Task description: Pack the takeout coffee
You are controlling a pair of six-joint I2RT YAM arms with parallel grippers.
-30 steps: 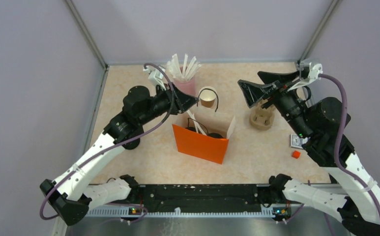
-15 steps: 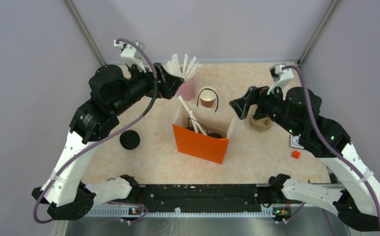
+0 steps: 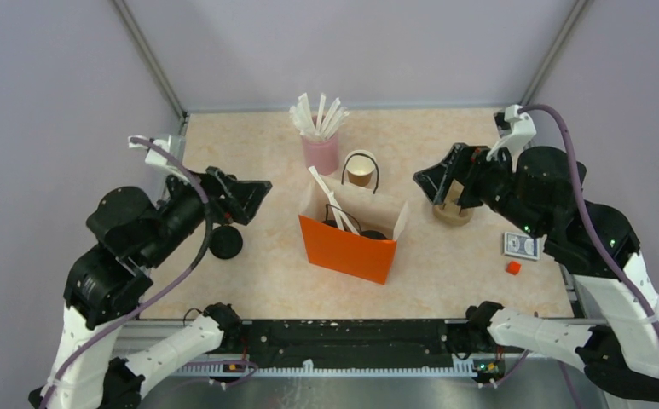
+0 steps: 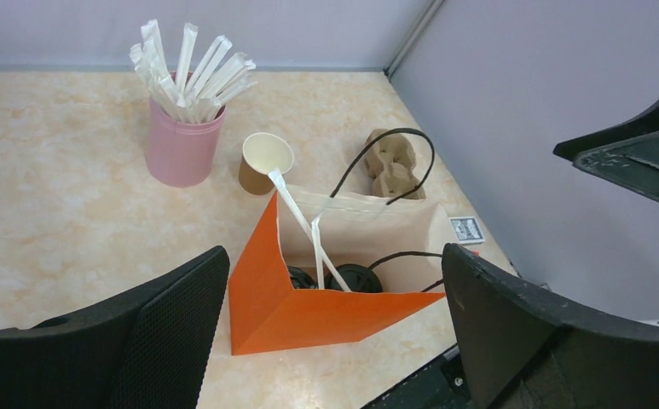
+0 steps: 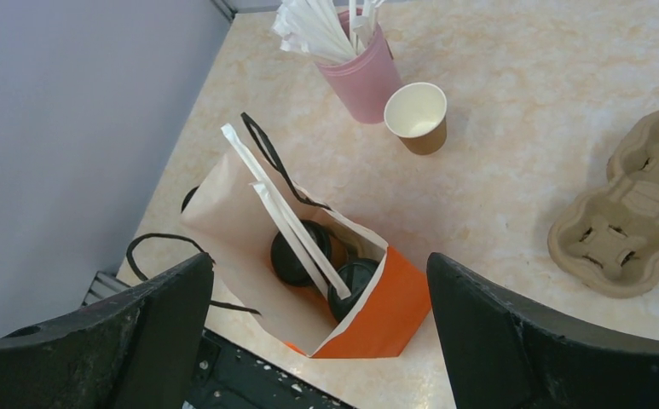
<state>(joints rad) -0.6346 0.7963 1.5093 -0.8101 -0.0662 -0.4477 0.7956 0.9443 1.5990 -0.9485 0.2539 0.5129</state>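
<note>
Left gripper [image 3: 253,198]: withdrawn from the mouth of the orange bag [image 3: 347,249] to the bag's 9 o'clock, and its jaws have been spread wide. A white straw [image 3: 323,187], earlier at its tips, has been left leaning in the bag. A black lid [image 3: 224,242] on the table has been uncovered. Right gripper [image 3: 434,181]: shifted slightly at the bag's 2 o'clock and opened a little further.

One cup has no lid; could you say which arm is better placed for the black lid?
Likely left: the left pincer hangs beside the black lid; the right pincer is beyond the orange bag.
</note>
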